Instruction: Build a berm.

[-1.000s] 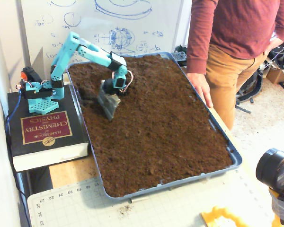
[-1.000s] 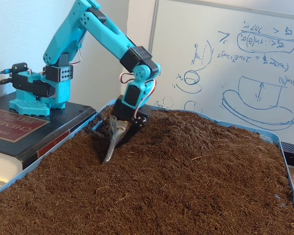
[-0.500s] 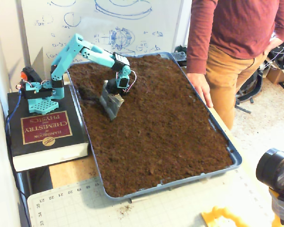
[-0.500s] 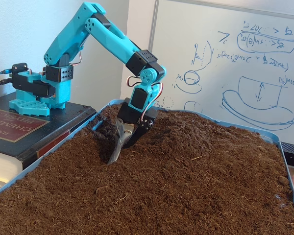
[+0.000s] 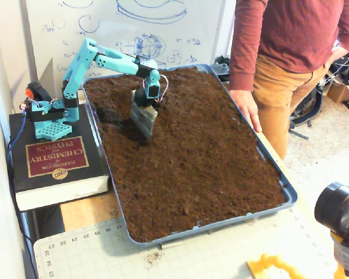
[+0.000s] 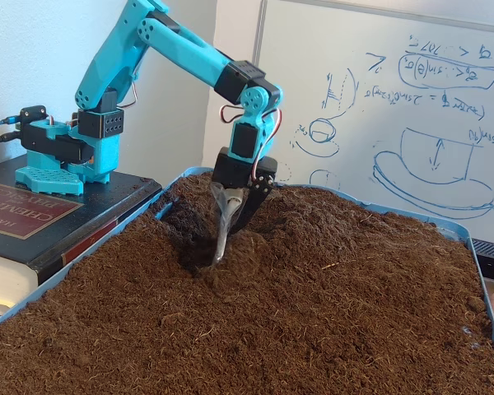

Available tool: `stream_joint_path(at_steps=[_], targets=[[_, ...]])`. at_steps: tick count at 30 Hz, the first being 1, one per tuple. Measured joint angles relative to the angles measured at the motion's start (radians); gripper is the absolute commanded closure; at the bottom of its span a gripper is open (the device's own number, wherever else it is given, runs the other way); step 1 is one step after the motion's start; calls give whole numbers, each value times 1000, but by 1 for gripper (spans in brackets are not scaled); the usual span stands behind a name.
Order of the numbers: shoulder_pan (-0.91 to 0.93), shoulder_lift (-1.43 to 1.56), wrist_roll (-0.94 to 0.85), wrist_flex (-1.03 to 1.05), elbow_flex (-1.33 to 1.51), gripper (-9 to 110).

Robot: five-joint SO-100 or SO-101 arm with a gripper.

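The blue arm's gripper point(image 5: 144, 121) point(image 6: 229, 230) is shut on a flat grey metal blade point(image 5: 143, 123) point(image 6: 221, 230). The blade stands nearly upright with its lower edge dug into the dark brown soil point(image 5: 198, 157) point(image 6: 296, 321) at the tray's far left end. A low hump of loose soil, the berm point(image 6: 259, 239) point(image 5: 158, 125), is heaped against the blade's right face in both fixed views. Left of the blade lies a scooped hollow point(image 6: 184, 224) point(image 5: 107, 110).
The blue tray point(image 5: 288, 192) point(image 6: 487, 296) holds the soil. The arm's base point(image 5: 46, 116) point(image 6: 62, 156) sits on a thick book point(image 5: 52, 165). A person's hand point(image 5: 247, 107) rests on the tray's right rim. A camera lens point(image 5: 337, 209) stands bottom right, and a whiteboard point(image 6: 379, 107) behind.
The arm has reached farther out and carried the blade to the right through the soil. The blade has turned from slanted to nearly upright, and soil has piled up on its right side.
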Motion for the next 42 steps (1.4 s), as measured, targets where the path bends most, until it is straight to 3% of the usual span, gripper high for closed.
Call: stream_joint_path(at_steps=[14,23,32,42], targets=[[-3,178,0,20,43,101],[23,612,0,28,549,101],[71,764,0,-379,999,101],[77,540,0,-753,953,101]])
